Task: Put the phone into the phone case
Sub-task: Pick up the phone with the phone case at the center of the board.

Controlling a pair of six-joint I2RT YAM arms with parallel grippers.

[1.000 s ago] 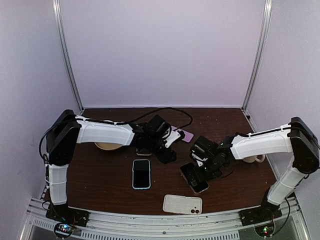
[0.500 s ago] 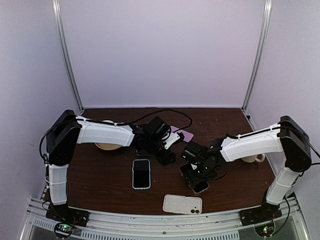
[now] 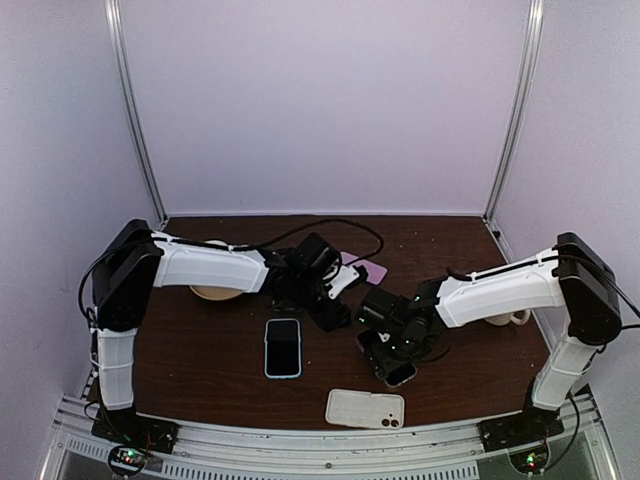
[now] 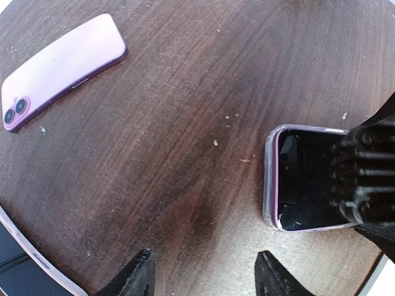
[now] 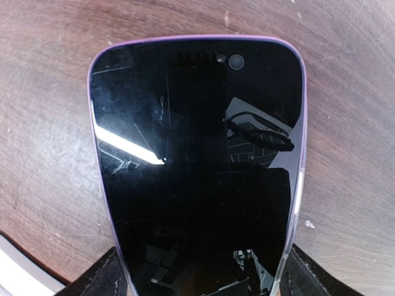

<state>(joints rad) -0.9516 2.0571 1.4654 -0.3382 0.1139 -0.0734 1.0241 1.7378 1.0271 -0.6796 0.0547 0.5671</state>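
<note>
Presently: phone, dark screen up, purple rim, flat on the bench, right of centre. Right end effector straddles the end away from the front camera, fingers closed against it, one on each long edge; phone gripped. Cream phone case lies nearer, by the near edge, apart from the phone. Left end effector gapes wide and empty over bare wood, left of the phone. Blue-rimmed phone left of centre. Lilac handset, lenses up, farther back. Tan plate at left; pale mug at right.
</note>
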